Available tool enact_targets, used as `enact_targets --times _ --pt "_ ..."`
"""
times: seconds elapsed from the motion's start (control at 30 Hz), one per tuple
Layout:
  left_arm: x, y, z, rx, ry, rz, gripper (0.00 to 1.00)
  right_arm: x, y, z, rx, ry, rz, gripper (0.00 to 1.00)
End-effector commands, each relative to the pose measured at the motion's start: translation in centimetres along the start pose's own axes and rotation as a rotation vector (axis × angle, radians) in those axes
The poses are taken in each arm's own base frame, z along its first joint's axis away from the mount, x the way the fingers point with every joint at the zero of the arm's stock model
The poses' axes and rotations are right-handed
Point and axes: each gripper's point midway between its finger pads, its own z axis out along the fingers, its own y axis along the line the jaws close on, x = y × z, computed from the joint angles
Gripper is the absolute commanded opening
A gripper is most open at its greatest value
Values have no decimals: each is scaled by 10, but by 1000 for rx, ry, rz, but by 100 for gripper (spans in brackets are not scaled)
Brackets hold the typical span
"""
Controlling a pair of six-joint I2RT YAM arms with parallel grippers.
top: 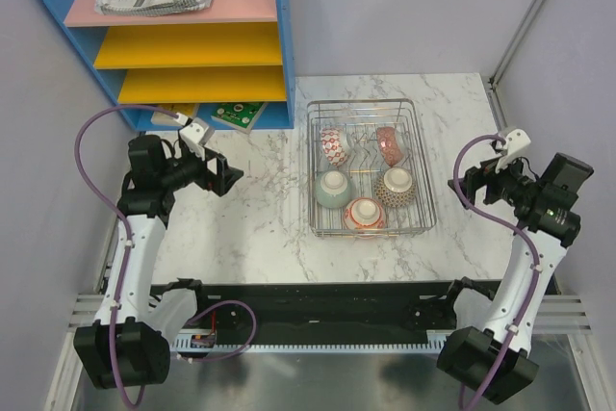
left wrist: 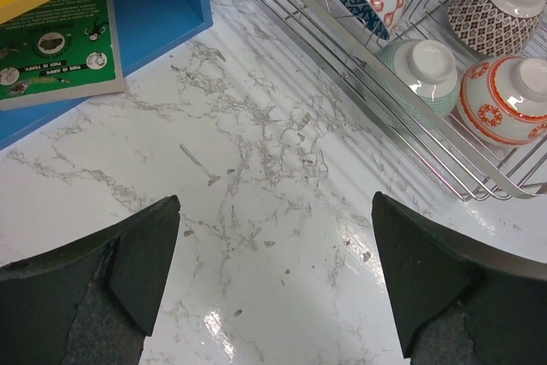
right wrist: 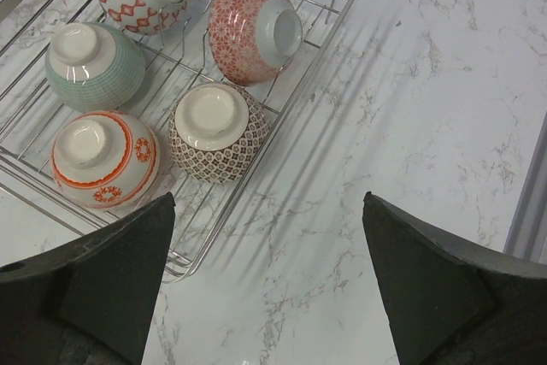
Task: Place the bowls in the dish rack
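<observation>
So, all 5 bowls are sitting inside the dish rack [top: 311,172] on the marble table [top: 250,228]. The pale green bowl [top: 333,189], mesh-patterned bowl [top: 396,187] and orange-ringed bowl [top: 365,214] are upside down along the near end. The red-and-white diamond bowl [top: 332,146] and red-patterned bowl [top: 388,144] are tipped on their sides behind them. My left gripper [left wrist: 273,211] is spread wide with nothing in it, over bare marble left of the rack, near the blue shelf [top: 279,45]. My right gripper [right wrist: 267,203] is also wide apart and empty, off the rack's right side.
</observation>
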Motion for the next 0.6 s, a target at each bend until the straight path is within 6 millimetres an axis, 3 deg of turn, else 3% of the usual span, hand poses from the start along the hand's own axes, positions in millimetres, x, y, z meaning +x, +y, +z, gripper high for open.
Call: enact_targets --times 0.0,0.57 --pt "-1 0 4 29 -15 35 100 -2 10 -3 -20 -27 -70 98" --pt "0 0 3 21 -17 36 100 -12 14 -6 -26 -56 -69 98"
